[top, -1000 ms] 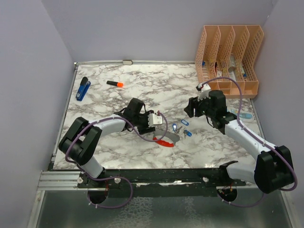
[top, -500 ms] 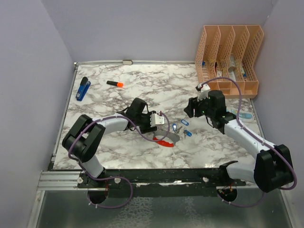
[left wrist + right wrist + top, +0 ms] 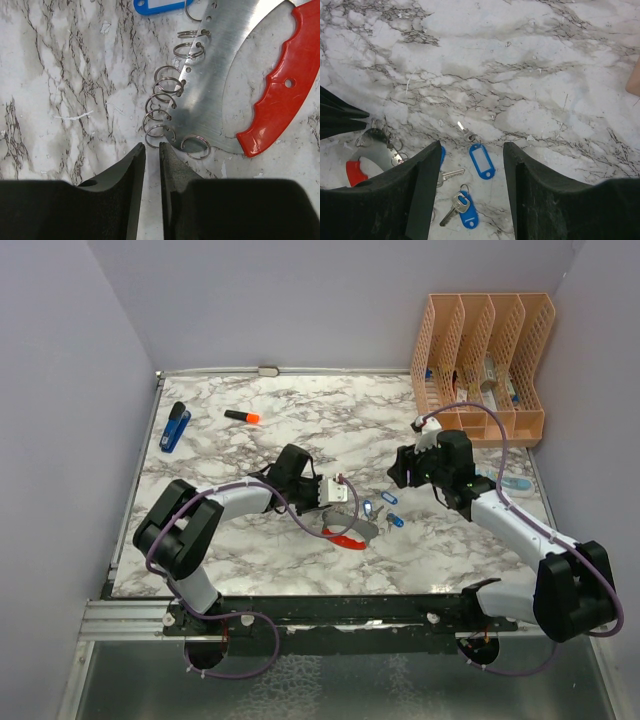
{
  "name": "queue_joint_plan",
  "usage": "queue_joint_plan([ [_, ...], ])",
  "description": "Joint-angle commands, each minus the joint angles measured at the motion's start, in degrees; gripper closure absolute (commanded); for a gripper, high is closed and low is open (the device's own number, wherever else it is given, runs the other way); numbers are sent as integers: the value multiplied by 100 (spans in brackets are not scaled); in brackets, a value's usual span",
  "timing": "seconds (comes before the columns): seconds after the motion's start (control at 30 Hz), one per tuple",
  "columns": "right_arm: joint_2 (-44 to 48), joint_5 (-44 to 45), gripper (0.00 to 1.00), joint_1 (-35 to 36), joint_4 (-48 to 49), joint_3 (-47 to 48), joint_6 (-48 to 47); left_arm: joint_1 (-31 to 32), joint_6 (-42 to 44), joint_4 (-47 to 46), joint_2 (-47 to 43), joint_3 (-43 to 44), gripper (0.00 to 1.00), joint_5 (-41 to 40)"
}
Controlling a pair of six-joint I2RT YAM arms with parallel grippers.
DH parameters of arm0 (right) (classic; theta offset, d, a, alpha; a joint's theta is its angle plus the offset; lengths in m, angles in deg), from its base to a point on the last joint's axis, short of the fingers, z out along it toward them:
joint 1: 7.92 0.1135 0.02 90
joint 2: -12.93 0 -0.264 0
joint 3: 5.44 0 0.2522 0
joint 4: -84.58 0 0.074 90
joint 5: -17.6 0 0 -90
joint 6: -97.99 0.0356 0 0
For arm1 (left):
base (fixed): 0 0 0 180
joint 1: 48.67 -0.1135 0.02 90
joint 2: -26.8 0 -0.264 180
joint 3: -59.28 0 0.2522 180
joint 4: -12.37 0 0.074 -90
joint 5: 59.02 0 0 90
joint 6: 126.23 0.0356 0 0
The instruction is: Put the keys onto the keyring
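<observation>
The keyring is a grey metal band with a red curved grip. It lies flat on the desk, with a row of small wire rings strung along its drilled edge. The left claw sits right at that ring row, tips nearly together with only a thin slit between them. The nearest ring meets the tips, but I cannot tell whether it is pinched. The right claw is spread wide and holds nothing. It hangs above the keys (blue tags, short silver blades), which lie loose just beside the keyring, on the right arm's side.

To do this step well, I judge the left claw must hold one ring steady. The right claw can then drop straight onto a single tag — not the cluster.

For room, the tight spot is between the two claws, the left at the keyring and the right off by the key tags. The file rack, marker and dark-blue stapler-like thing all sit well away from the keyring. The desk's near edge, though, is not far behind it.
</observation>
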Motion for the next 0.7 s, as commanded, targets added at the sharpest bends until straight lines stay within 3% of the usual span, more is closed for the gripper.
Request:
queue_joint_plan([
  [0.0, -30, -109, 47, 44, 48, 49, 37, 52, 232, 232, 82, 149, 80, 313],
  [0.17, -42, -117, 47, 44, 31, 44, 31, 85, 431, 489, 116, 223, 79, 418],
  [0.37, -56, -162, 47, 44, -4, 59, 23, 88, 519, 507, 118, 229, 65, 152],
  [0.67, -107, -207, 47, 44, 43, 43, 7, 17, 485, 273, 234, 341, 64, -85],
])
